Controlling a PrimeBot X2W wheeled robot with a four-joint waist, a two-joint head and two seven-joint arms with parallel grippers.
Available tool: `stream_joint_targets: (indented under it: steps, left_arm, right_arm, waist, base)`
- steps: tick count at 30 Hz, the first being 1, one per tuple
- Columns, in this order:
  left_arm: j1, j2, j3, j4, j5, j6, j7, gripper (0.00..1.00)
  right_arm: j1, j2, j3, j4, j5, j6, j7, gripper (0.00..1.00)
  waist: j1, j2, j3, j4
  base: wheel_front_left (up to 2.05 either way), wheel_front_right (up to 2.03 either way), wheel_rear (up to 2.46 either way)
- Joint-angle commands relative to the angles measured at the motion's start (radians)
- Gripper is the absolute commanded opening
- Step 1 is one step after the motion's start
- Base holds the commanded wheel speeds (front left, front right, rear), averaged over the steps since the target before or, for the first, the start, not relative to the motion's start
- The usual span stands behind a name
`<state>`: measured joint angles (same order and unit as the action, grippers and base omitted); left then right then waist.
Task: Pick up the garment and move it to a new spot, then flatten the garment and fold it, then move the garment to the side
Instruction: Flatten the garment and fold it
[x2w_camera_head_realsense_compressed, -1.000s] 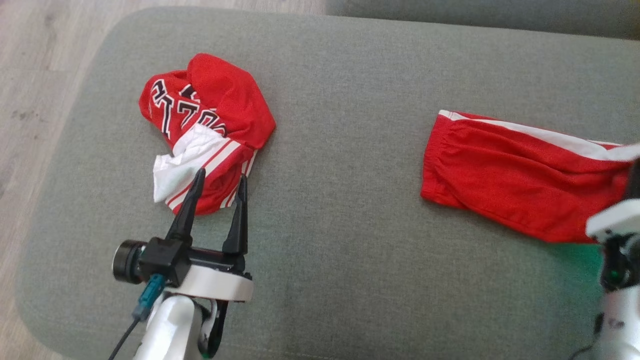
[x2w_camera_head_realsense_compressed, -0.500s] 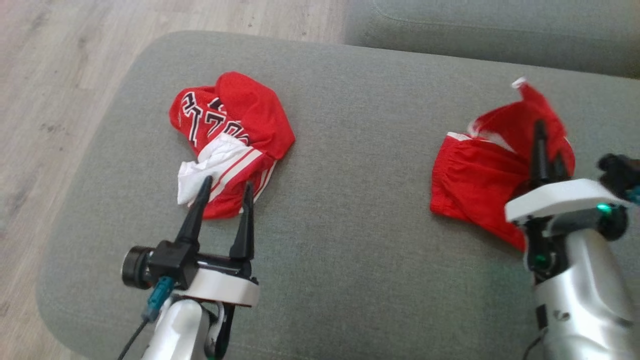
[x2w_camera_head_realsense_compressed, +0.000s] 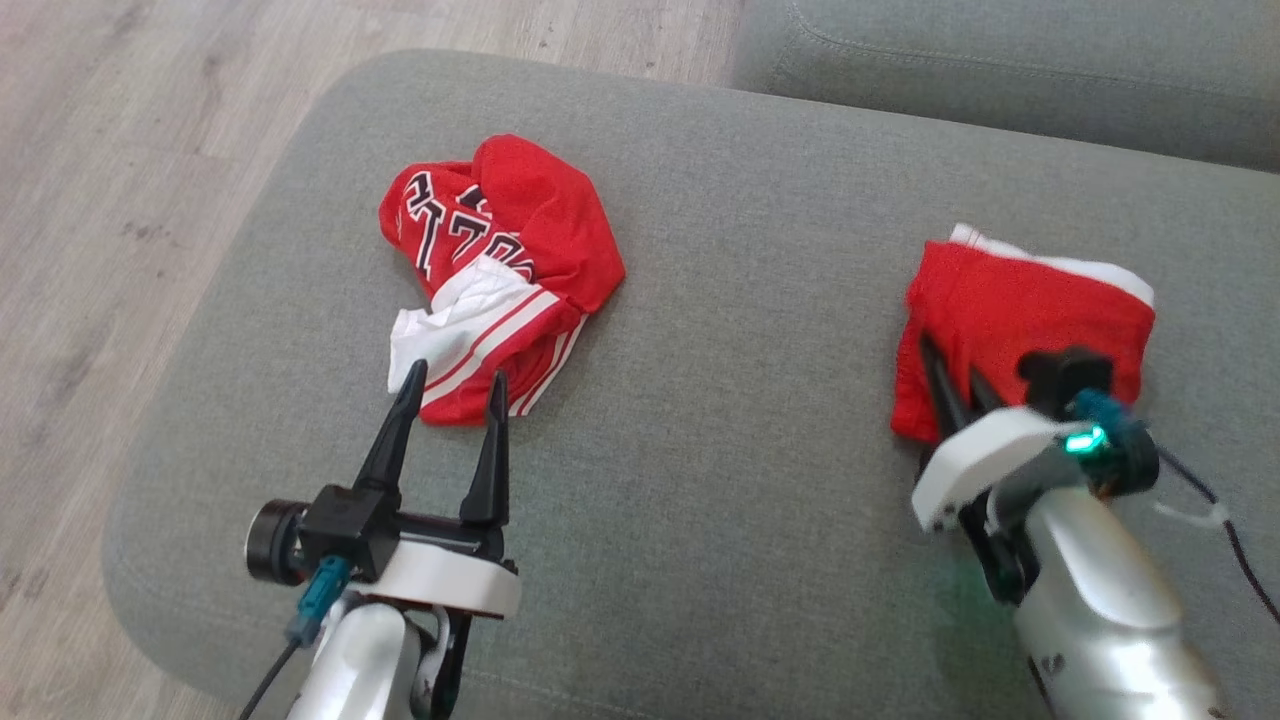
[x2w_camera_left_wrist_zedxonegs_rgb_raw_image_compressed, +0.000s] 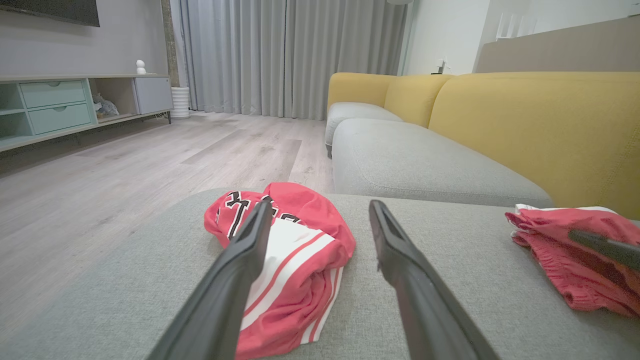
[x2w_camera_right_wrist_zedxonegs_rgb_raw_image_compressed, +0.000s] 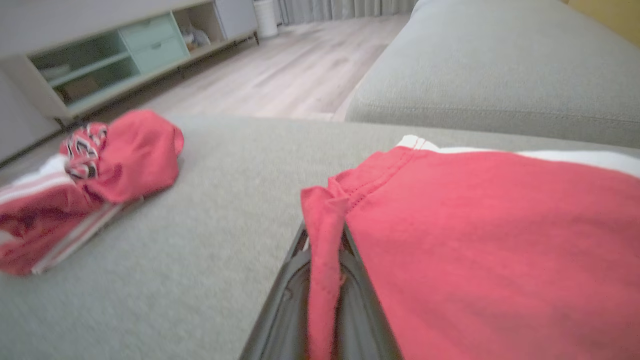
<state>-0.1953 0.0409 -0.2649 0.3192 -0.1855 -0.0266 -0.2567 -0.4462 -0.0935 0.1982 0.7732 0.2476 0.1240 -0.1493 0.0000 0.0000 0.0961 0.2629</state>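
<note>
The right gripper (x2w_camera_head_realsense_compressed: 950, 365) had its jaws pinched shut on a thin fold at the edge of the red garment (x2w_camera_head_realsense_compressed: 1020, 310). The garment lay doubled over on the right part of the grey sofa cushion (x2w_camera_head_realsense_compressed: 740, 300), with a white stripe along its far side. The left gripper (x2w_camera_head_realsense_compressed: 456, 372) held its jaws wide apart with nothing between them, the tips just at the near edge of a crumpled red-and-white jersey (x2w_camera_head_realsense_compressed: 520, 230) well apart on the cushion's left.
</note>
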Motion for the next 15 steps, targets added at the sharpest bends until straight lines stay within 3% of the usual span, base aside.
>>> stream_joint_targets:
  steps: [1,6,7,8,15]
  left_arm:
    - [-0.016,0.009,0.023,-0.027,-0.004,0.004,-0.005,1.00]
    - [-0.014,0.009,0.023,-0.026,-0.003,0.007,-0.005,1.00]
    - [-0.013,0.009,0.024,-0.026,-0.003,0.009,-0.005,1.00]
    - [-0.012,0.009,0.024,-0.027,-0.002,0.009,-0.005,1.00]
    - [-0.018,0.009,0.029,-0.046,-0.005,0.016,-0.005,1.00]
  right_arm:
    - [-0.047,-0.004,0.033,-0.014,-0.020,0.007,-0.007,0.00]
    - [-0.059,-0.022,0.108,0.090,-0.128,0.007,-0.015,0.00]
    - [-0.060,-0.021,0.117,0.105,-0.142,0.007,-0.019,0.33]
    - [-0.061,-0.018,0.120,0.116,-0.151,0.007,-0.026,1.00]
    - [-0.060,-0.009,0.042,0.071,-0.166,0.007,-0.099,1.00]
  waist:
    - [0.0000,0.0000,-0.001,0.000]
    - [0.0000,0.0000,-0.008,-0.007]
    - [0.0000,0.0000,-0.012,-0.011]
    - [0.0000,0.0000,-0.014,-0.015]
    - [0.0000,0.0000,-0.043,-0.052]
  base:
    - [0.00,0.00,0.00]
    - [0.00,0.00,0.00]
    - [0.00,0.00,0.00]
    - [0.00,0.00,0.00]
    - [0.00,0.00,0.00]
